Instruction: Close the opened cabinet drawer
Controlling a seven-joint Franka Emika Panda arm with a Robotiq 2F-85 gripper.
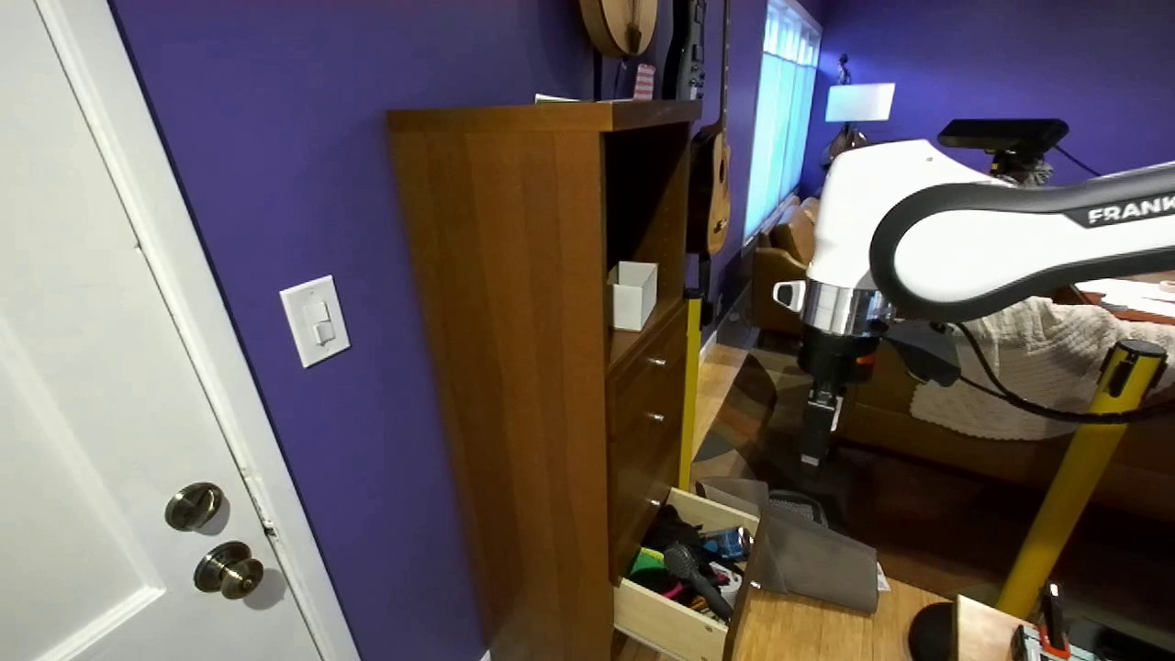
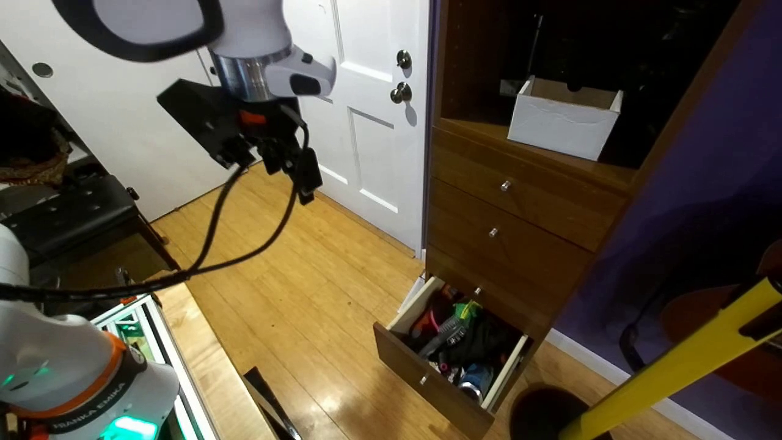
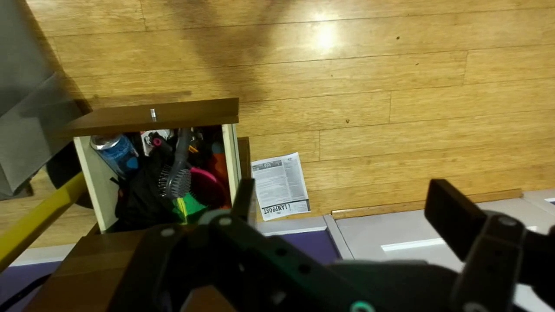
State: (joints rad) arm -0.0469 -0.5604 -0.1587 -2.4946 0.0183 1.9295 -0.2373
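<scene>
The cabinet drawer [image 2: 400, 360] is the lowest of the brown cabinet [image 1: 514, 367] and is pulled out. Its side wall [image 1: 665, 626] and its front panel in the wrist view [image 3: 195, 113] show. A small metal knob [image 2: 423, 380] sits on its front. Inside lie a hairbrush [image 3: 178, 173], a blue can [image 3: 117, 154], and dark, pink and green clutter. My gripper [image 1: 815, 450] hangs well above the drawer, out in front of the cabinet, touching nothing. In the wrist view my gripper [image 3: 342, 188] has its fingers wide apart with nothing between them; the drawer is at left.
A white box [image 2: 562, 122] stands on the shelf above the shut upper drawers [image 2: 510, 253]. A yellow post [image 2: 666, 360] stands beside the cabinet. A grey sheet [image 1: 817, 560] lies near the drawer. Paper [image 3: 281, 186] lies on the floor. A table edge [image 2: 208, 366] is by the robot base.
</scene>
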